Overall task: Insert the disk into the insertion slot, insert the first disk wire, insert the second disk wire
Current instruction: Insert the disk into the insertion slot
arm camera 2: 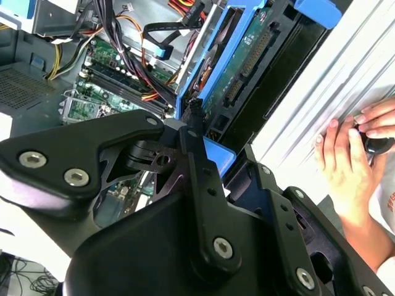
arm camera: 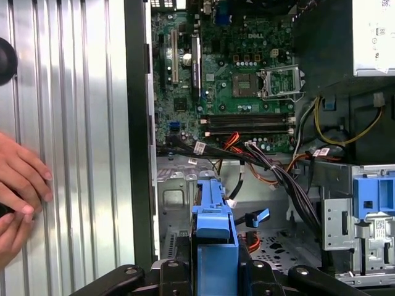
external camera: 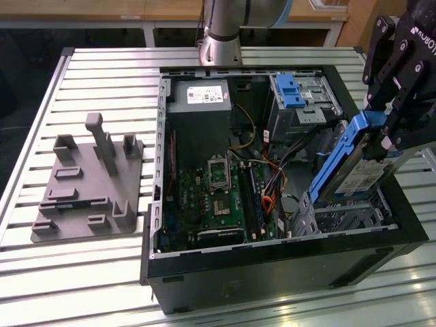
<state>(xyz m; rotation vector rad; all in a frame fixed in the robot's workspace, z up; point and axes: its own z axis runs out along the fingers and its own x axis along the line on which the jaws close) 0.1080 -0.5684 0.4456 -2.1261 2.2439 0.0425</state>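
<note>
Here the pincer (external camera: 383, 129) is closed on the upper end of the disk (external camera: 353, 167), gripping its blue frame. The disk stands steeply tilted. Its long axis runs from the pincer down toward the exterior view's left, and its labelled face looks toward the exterior view's right. Its lower end sits at the edge of the cage (external camera: 351, 219), the perforated grey box in a corner of the computer case (external camera: 272, 262); whether the two touch cannot be told. Most of the disk is above the cage rather than inside it.

A bundle of cables (external camera: 272, 184) hangs close to the disk's lower end, between it and the main board (external camera: 218, 197). The black case wall runs just beside the cage on the exterior view's right.

In the first wrist view the disk shows edge-on, with perforated cage metal open on both sides. In the second wrist view the pincer's black body hides the held end, and the disk's green underside shows. A person's hand (arm camera: 21, 185) rests on the ribbed surface (arm camera: 74, 123) just outside the case.
</note>
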